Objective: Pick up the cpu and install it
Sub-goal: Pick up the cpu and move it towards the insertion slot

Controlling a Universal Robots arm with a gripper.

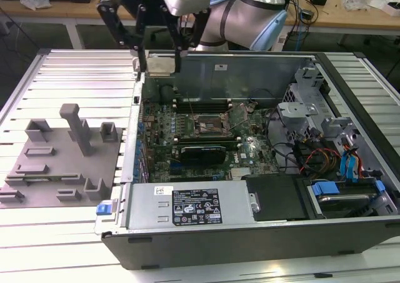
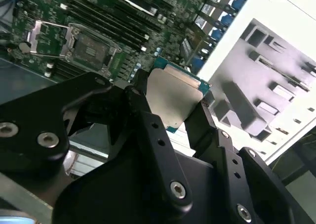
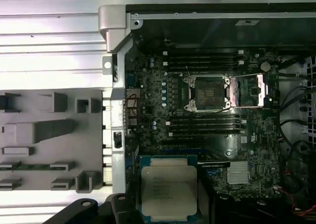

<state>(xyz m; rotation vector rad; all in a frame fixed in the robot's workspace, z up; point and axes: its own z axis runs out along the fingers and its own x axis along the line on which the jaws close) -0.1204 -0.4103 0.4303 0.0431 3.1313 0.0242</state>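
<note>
My gripper (image 1: 162,65) hangs above the far left corner of the open computer case (image 1: 250,233), shut on the cpu (image 1: 160,62). The cpu is a flat square chip with a silvery top and a green rim, held by two opposite edges between the black fingers (image 2: 143,110). In the first wrist view the cpu (image 3: 169,187) shows face up over the motherboard's edge. The empty socket (image 1: 209,125) lies in the middle of the board with its metal lid swung open, off to the exterior view's right of the gripper and nearer the camera. It also shows as the socket (image 3: 207,92) and the socket (image 2: 91,48) in both wrist views.
A grey fixture plate (image 1: 62,152) with upright blocks lies on the ribbed table at the exterior view's left of the case. Memory slots (image 3: 202,63) flank the socket. Cables and blue drive bays (image 1: 337,164) crowd the case's right end. The power supply (image 1: 187,205) runs along its near side.
</note>
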